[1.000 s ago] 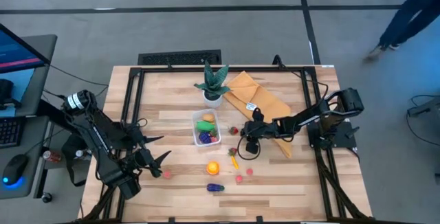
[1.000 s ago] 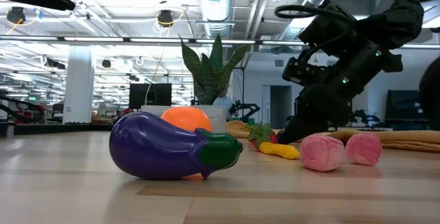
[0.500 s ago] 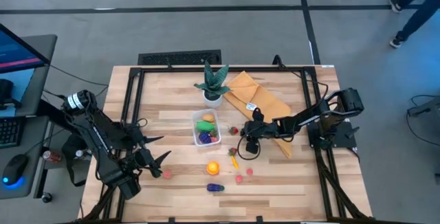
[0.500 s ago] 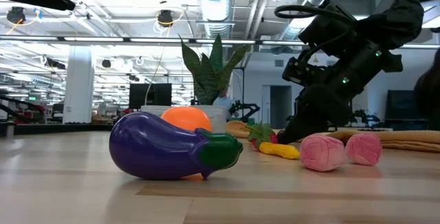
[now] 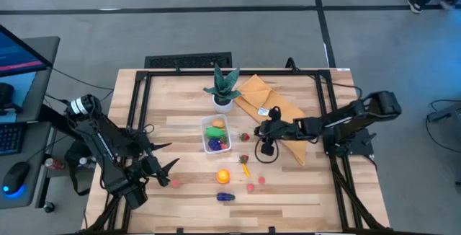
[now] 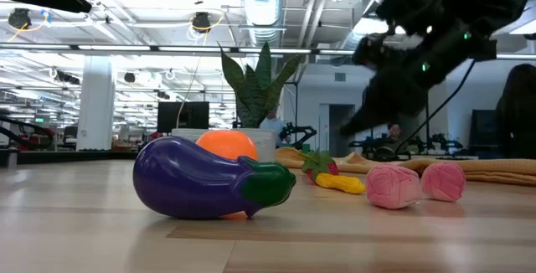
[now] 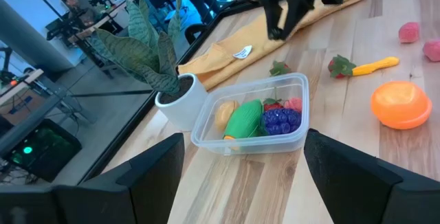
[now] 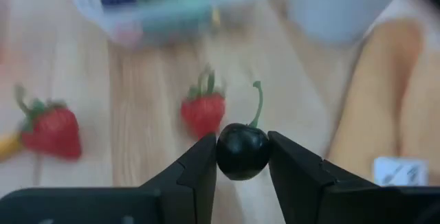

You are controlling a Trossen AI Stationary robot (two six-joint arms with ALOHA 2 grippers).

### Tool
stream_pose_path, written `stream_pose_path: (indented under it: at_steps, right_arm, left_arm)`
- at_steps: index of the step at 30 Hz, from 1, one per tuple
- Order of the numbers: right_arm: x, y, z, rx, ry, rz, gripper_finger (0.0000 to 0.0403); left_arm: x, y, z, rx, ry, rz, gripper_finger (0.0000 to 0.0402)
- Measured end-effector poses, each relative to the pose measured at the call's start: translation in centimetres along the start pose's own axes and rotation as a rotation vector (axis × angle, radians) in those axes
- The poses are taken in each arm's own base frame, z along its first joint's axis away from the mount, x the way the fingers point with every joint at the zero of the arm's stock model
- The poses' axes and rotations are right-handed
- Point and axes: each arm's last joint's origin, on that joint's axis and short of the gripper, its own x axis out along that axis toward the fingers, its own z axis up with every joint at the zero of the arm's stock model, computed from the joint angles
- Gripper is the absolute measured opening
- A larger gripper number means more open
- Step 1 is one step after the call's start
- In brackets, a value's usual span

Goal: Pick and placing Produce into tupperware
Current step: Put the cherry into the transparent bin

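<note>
Left gripper (image 5: 160, 164) waits well left of the tub (image 5: 216, 135), fingers spread wide, holding nothing. Tub: clear, thin-walled, rounded corners, already holding green, yellow, purple and red pieces. Just right of it, a strawberry (image 8: 203, 112) on the wood. Right gripper (image 8: 242, 157) hangs right of the tub, fingers clamped on a glossy black cherry (image 8: 242, 150) with thin green stem. Step looks like carry; next calls for moving over the tub and releasing.
</note>
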Motion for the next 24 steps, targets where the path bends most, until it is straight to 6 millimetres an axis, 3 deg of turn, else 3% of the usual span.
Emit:
stream_pose_path:
  at_steps: [6, 12, 18, 24]
  right_arm:
    - [-1.8, -0.1, 2.7, -0.027, -0.140, 0.016, 0.0118]
    - [-2.1, 1.3, 5.4, -0.123, -0.226, 0.049, 0.0118]
    - [-0.9, 2.7, 7.7, -0.193, -0.250, 0.061, 0.0118]
    - [1.9, 3.6, 8.8, -0.241, -0.214, 0.074, 0.0118]
  left_arm:
    - [0.0, 0.0, 0.0, 0.000, -0.004, 0.000, 0.0291]
    - [0.0, 0.0, 0.0, 0.000, -0.010, 0.001, 0.0290]
    - [0.0, 0.0, 0.0, 0.001, -0.010, 0.001, 0.0290]
    - [0.0, -0.1, 0.0, 0.009, -0.011, -0.005, 0.0290]
